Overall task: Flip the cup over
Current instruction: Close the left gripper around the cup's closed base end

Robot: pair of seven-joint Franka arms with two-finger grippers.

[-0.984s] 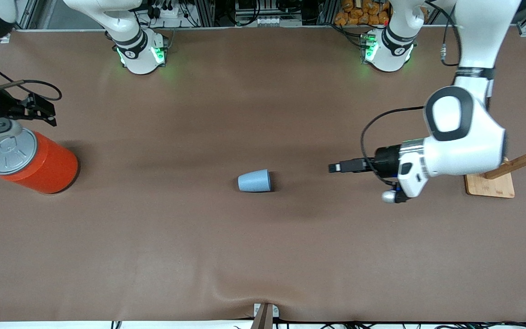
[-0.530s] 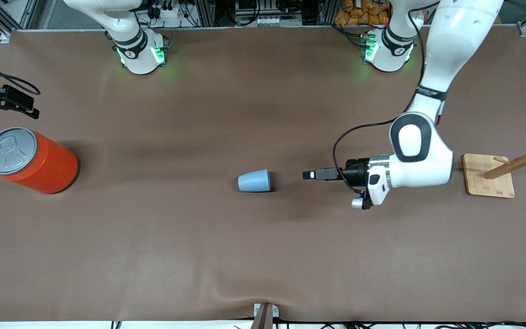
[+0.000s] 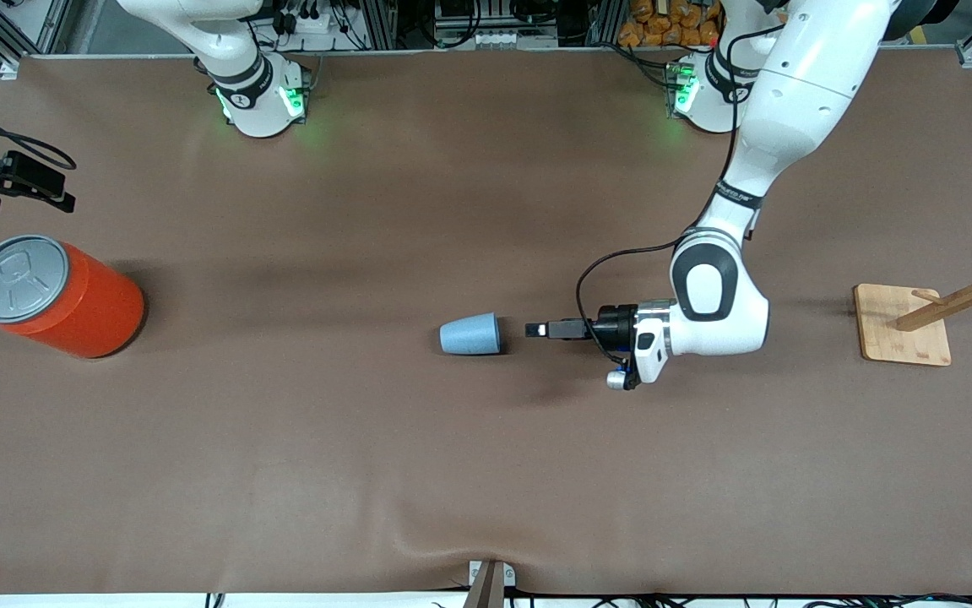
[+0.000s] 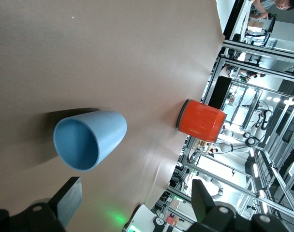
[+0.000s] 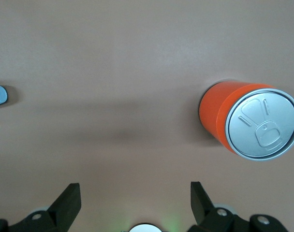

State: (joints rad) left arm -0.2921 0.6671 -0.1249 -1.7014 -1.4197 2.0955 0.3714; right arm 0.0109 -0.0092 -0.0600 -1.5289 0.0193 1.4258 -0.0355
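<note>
The light-blue cup point(image 3: 469, 334) lies on its side at the middle of the table, its mouth toward the left arm's end. My left gripper point(image 3: 538, 329) is level and low over the table, pointing at the cup's mouth, a short gap from it. In the left wrist view the cup point(image 4: 90, 139) shows its darker inside, and the gripper point(image 4: 135, 203) is open and empty. My right gripper point(image 3: 51, 191) hangs over the table's edge at the right arm's end, beside the orange can; in its wrist view it point(image 5: 135, 203) is open and empty.
A big orange can point(image 3: 55, 295) with a grey pull-tab lid stands at the right arm's end; it also shows in the right wrist view point(image 5: 248, 123) and the left wrist view point(image 4: 201, 121). A wooden rack on a board point(image 3: 908, 329) stands at the left arm's end.
My left gripper has moved steadily toward the cup's mouth. My right gripper drew away from over the can toward the table's edge. The cup has not moved.
</note>
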